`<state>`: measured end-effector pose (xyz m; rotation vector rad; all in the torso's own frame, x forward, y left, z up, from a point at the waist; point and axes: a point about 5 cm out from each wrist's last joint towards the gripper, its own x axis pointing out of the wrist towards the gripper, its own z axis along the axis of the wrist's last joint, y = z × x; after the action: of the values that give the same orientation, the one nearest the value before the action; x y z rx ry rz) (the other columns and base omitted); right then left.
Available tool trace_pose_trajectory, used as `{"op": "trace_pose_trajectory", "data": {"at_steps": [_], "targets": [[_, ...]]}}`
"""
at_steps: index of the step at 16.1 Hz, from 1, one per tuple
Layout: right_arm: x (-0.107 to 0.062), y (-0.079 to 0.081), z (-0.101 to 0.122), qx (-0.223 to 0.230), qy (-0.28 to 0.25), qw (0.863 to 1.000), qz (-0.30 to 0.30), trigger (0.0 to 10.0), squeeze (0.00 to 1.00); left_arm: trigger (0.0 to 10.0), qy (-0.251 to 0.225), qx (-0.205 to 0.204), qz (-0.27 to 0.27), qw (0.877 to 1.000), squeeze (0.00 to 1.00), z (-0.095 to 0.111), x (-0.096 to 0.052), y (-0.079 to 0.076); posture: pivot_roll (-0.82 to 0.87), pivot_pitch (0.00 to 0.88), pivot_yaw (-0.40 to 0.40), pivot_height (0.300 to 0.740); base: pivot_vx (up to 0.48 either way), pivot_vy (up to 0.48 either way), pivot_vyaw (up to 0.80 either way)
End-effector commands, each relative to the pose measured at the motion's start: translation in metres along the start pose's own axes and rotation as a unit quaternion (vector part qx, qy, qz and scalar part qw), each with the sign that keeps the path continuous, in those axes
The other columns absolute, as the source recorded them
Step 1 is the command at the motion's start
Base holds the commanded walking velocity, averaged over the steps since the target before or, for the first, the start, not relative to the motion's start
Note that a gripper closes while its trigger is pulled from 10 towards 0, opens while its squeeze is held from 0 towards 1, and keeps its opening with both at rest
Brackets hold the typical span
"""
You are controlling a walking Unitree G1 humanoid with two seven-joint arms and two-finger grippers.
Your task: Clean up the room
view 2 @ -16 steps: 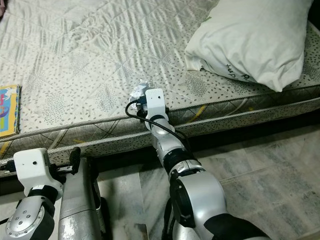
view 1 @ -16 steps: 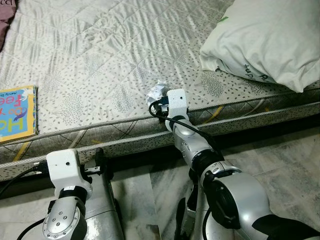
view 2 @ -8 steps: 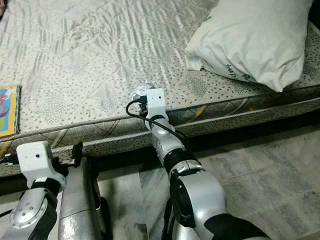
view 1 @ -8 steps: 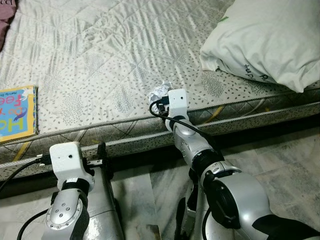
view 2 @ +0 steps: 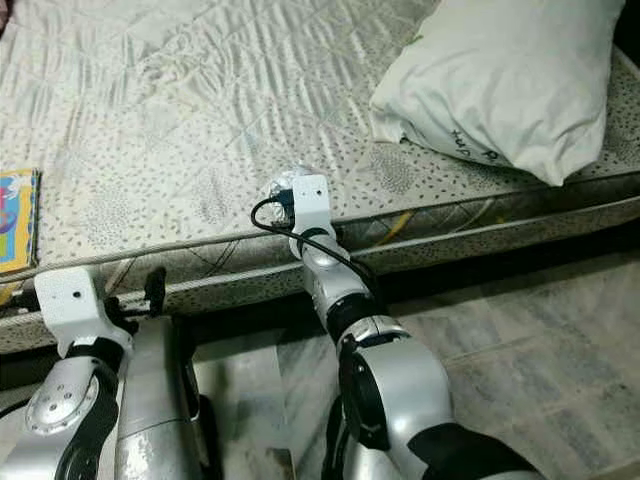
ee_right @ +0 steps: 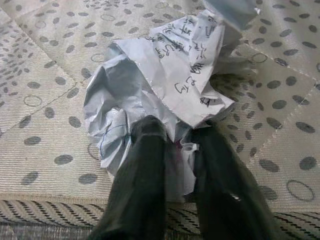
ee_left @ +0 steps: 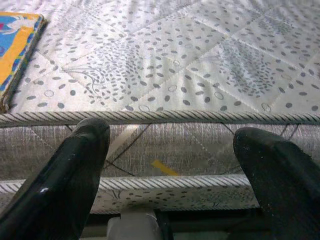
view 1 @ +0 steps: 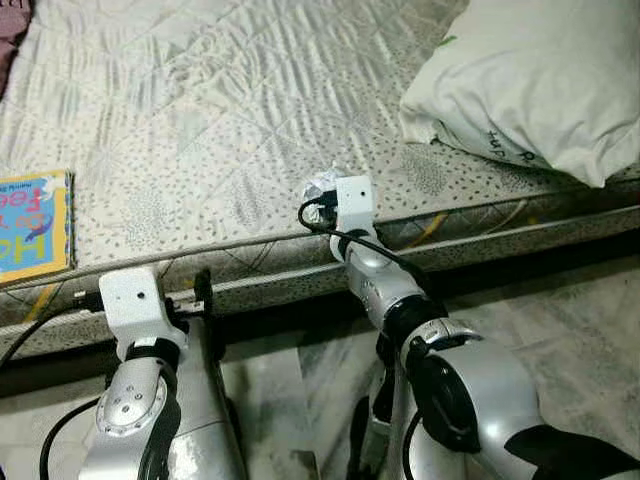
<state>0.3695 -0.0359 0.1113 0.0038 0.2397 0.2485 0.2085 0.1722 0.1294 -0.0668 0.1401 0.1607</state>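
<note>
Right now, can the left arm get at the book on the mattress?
Probably yes. The left gripper hangs open at the mattress edge, and the book lies near that edge to its left, with nothing between. It would need to rise and shift sideways.

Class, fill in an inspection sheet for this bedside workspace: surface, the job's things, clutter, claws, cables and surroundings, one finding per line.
Surface: quilted, dotted mattress, bare in the middle.
Job's things: crumpled paper with handwriting, lying near the mattress edge.
Clutter: colourful book flat at the mattress edge on the robot's left; white pillow on the far right.
Claws: right claw closed on the crumpled paper's near edge; left claw open, level with the mattress side and touching nothing.
Cables: black cable looping from the right wrist; another at the left wrist.
Surroundings: marbled tile floor beside the bed; dark gap under the mattress.
</note>
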Motion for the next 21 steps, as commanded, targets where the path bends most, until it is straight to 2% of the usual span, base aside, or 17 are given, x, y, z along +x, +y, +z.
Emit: {"op": "trace_pose_trajectory", "data": {"at_steps": [1,4,5,8,11,13,16,17,18,19,21], "targets": [[0.001,0.013,0.003,0.007,0.007,1.0,0.017,0.0,0.0,10.0,0.006,0.003,0.01,1.0,0.0,-0.004,0.002,0.003,0.13,0.137,-0.077,0.491,0.0,0.0,0.0],[0.002,0.006,0.006,0.005,0.005,1.0,0.015,0.0,0.0,10.0,-0.006,0.002,0.012,1.0,0.0,-0.001,0.009,0.003,0.13,0.113,-0.084,0.491,0.0,0.0,0.0],[0.003,-0.008,0.008,-0.005,0.003,1.0,0.013,0.0,0.0,10.0,-0.018,0.002,0.013,1.0,0.0,0.001,0.018,0.002,0.11,0.087,-0.087,0.491,0.0,0.0,0.0],[0.002,-0.032,0.009,-0.013,0.007,1.0,-0.003,0.0,0.0,10.0,-0.034,0.0,0.008,0.999,0.0,0.006,0.032,0.0,0.1,0.041,-0.084,0.491,0.0,0.0,0.0],[0.003,-0.041,0.016,-0.007,-0.001,1.0,-0.004,0.0,0.0,10.0,-0.052,0.004,-0.001,0.999,0.0,0.011,0.046,-0.002,0.08,0.0,-0.067,0.491,0.0,0.0,0.0],[0.004,-0.041,0.03,-0.026,-0.038,0.998,0.033,0.0,0.0,10.0,-0.063,0.012,0.007,0.998,0.0,0.013,0.06,0.004,0.02,0.0,-0.031,0.491,0.0,0.0,0.0],[-0.003,-0.051,0.028,-0.027,-0.079,0.995,0.057,0.0,0.0,10.0,-0.068,0.023,0.011,0.997,0.0,0.01,0.072,0.005,-0.05,0.0,-0.006,0.491,0.0,0.0,0.0],[-0.01,-0.062,0.027,-0.022,-0.116,0.992,0.049,0.0,0.0,10.0,-0.068,0.024,0.007,0.997,0.0,0.006,0.075,0.003,-0.06,0.0,0.005,0.491,0.0,0.0,0.0],[-0.013,-0.065,0.026,-0.023,-0.13,0.99,0.043,0.0,0.0,10.0,-0.068,0.025,0.007,0.997,0.0,0.005,0.075,0.003,-0.07,0.0,0.01,0.491,0.0,0.0,0.0],[-0.025,-0.081,0.018,-0.012,-0.154,0.988,0.002,0.0,0.0,10.0,-0.072,0.025,0.005,0.997,0.0,0.002,0.076,0.005,-0.09,0.0,0.025,0.491,0.0,0.0,0.0],[-0.033,-0.089,0.009,-0.007,-0.159,0.987,-0.027,0.0,0.0,10.0,-0.076,0.027,0.005,0.997,0.0,0.001,0.076,0.007,-0.1,0.0,0.031,0.491,0.0,0.0,0.0]]}}
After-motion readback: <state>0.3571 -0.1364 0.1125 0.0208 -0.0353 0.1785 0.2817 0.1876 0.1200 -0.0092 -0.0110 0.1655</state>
